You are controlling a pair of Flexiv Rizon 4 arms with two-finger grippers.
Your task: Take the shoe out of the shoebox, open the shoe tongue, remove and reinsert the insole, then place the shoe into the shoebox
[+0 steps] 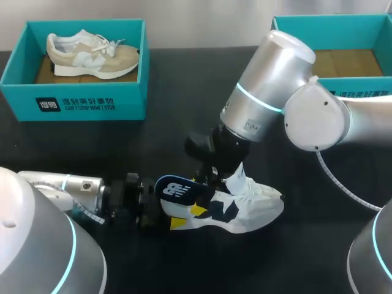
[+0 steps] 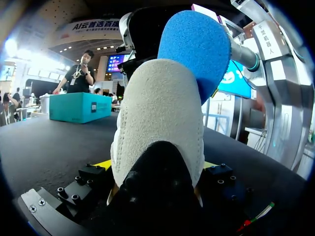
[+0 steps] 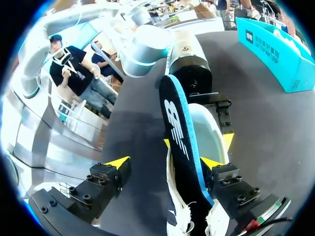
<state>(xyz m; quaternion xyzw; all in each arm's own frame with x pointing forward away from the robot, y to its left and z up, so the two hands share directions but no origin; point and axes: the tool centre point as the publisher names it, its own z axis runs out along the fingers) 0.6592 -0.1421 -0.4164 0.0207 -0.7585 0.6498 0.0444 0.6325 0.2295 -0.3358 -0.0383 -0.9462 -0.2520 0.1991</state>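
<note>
Shoe (image 1: 254,208) is sitting on the table (image 1: 184,263), and my left gripper (image 2: 156,167) is clamping its heel from both sides, toe pointing away from those jaws. Insole (image 3: 181,137) is sticking partway out of the shoe, standing between the fingers of my right gripper (image 3: 165,162). Those jaws are hanging wide, one finger just beside the insole, the other well clear.

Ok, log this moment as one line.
shoe: on table | insole: sticking half out of shoe | left hand: shut on shoe heel | right hand: open, astride insole
</note>
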